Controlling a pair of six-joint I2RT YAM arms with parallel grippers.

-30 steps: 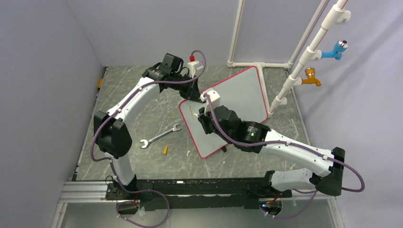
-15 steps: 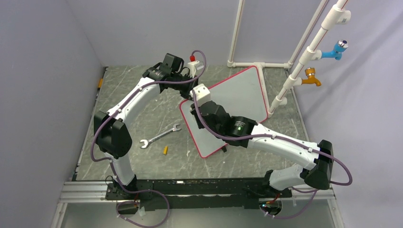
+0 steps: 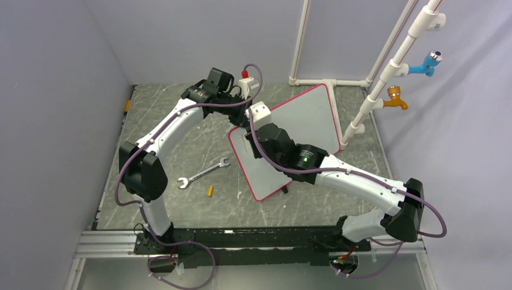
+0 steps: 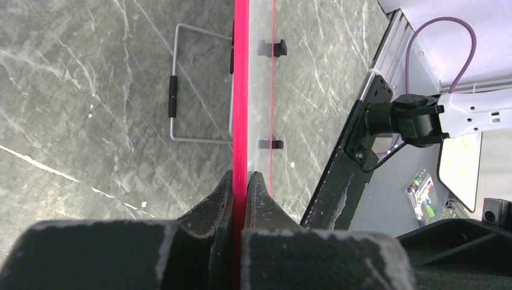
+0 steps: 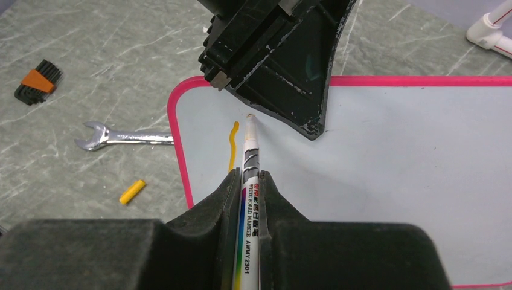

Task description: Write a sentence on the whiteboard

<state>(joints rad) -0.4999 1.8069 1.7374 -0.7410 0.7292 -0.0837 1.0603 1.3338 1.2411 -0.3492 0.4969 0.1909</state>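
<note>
Grey marbled stone makes the desk [image 3: 181,133], and plain pale walls close it on the far side and on both flanks. At the far right a frame of white pipes [image 3: 386,66] carries a blue tap [image 3: 425,63] and an orange tap [image 3: 395,96].

The whiteboard [image 3: 308,118] is on the far middle part of the desk, turned at an angle, with its pink-red rim all around. In the left wrist view it shows edge-on, with two small black clip feet [image 4: 272,47] on one face and a thin wire stand [image 4: 181,90] on the other side.

The left end effector [image 4: 241,178] is clamped on the rim of the whiteboard, one finger on each face, near the board's far left corner. The right end effector [image 5: 249,175] is closed tight on a whiteboard marker [image 5: 250,157], which points forward out of the fingers, toward the black fingers of the left one.

Of the sentence [image 5: 232,145] only one curved yellow stroke is written, close to the left rim of the board. The tip of the marker is just to the right of the upper end of this stroke. If the tip touches the white surface, I cannot tell.

On the desk left of the board lie a silver wrench [image 3: 204,173] and, nearer to the arm bases, a small yellow cap [image 3: 210,191]. These two are apart from each other and from the board. Farther left lies a black set of hex keys with an orange piece [image 5: 38,81].
</note>
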